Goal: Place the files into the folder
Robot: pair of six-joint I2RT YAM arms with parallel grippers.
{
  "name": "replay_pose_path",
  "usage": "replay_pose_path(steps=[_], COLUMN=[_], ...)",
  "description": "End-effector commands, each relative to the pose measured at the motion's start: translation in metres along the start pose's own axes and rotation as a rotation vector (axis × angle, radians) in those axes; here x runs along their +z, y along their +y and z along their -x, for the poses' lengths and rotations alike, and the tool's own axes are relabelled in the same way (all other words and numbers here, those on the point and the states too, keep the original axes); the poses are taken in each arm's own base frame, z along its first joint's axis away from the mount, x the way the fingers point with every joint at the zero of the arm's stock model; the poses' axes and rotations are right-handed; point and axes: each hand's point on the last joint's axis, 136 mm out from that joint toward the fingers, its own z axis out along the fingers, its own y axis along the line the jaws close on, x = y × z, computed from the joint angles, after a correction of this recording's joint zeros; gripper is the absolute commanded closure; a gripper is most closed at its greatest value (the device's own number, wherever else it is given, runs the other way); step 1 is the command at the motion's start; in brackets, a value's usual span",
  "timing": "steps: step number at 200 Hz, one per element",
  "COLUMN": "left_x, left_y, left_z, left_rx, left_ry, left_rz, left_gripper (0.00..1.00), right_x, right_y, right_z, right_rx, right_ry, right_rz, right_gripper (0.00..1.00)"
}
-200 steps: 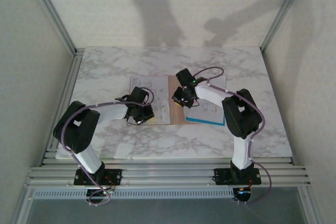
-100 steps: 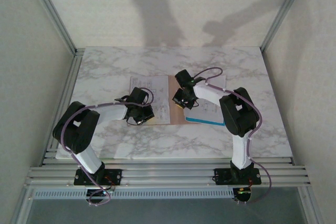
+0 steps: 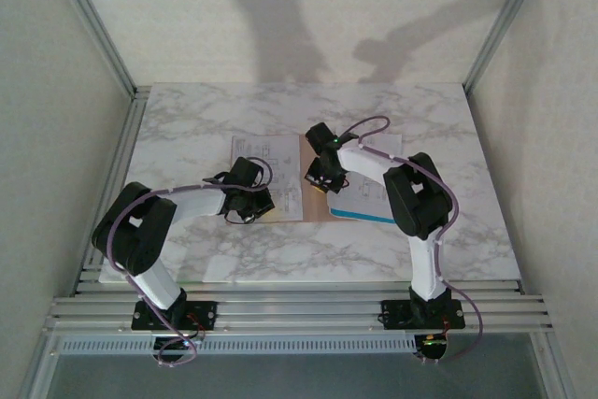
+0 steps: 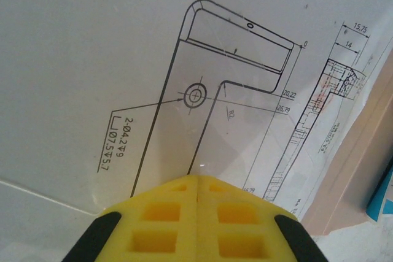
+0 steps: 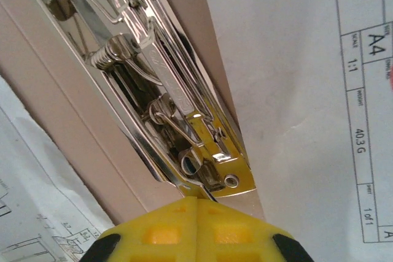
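Right elbow (image 3: 416,195) swung inward: my left gripper (image 4: 198,179), pressed together, pins a file (image 4: 92,41), my right gripper (image 5: 198,199), likewise closed, sits at the clip (image 5: 153,90) of the folder (image 5: 55,90), which, I judge, needs lifting next.

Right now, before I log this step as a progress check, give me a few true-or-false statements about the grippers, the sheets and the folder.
The left gripper is shut over a white printed drawing sheet. True.
The right gripper stands wide open. False: it is shut, its tips by the silver metal clip.
The pinkish-brown card folder lies closed. False: it lies open, with the clip exposed.
The white sheet with a blue edge strip lies to the right of the clip. True.
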Motion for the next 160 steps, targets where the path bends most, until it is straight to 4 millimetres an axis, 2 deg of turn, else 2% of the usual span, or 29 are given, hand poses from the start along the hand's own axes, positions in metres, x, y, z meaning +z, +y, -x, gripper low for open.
replay_pose_path(steps=[1, 35, 64, 83, 107, 142, 160], left_x=[0.002, 0.001, 0.000, 0.000, 0.000, 0.001, 0.002], left_y=[0.030, 0.031, 0.032, 0.033, 0.035, 0.035, 0.033], left_z=[-0.014, -0.014, -0.013, -0.014, -0.015, -0.015, -0.014], left_rx=[-0.032, -0.032, -0.033, -0.031, -0.031, -0.028, -0.025], left_ry=[0.023, 0.022, 0.021, 0.022, 0.025, 0.027, 0.028], left_rz=[0.106, 0.109, 0.111, 0.112, 0.114, 0.112, 0.109], left_gripper=[1.00, 1.00, 1.00, 1.00, 1.00, 1.00, 1.00], right_x=[0.034, 0.034, 0.030, 0.017, -0.013, -0.071, -0.100], right_y=[-0.073, -0.088, -0.079, -0.061, -0.026, 0.032, 0.047], right_z=[-0.006, -0.002, 0.002, 0.011, 0.022, 0.029, 0.028], right_rx=[-0.006, -0.015, -0.019, -0.036, -0.058, -0.075, -0.069], right_ry=[0.014, 0.002, -0.009, -0.046, -0.110, -0.182, -0.215], right_rz=[-0.312, -0.402, -0.380, -0.328, -0.210, 0.016, 0.106], right_gripper=[0.94, 0.95, 0.95, 0.95, 0.95, 0.93, 0.89])
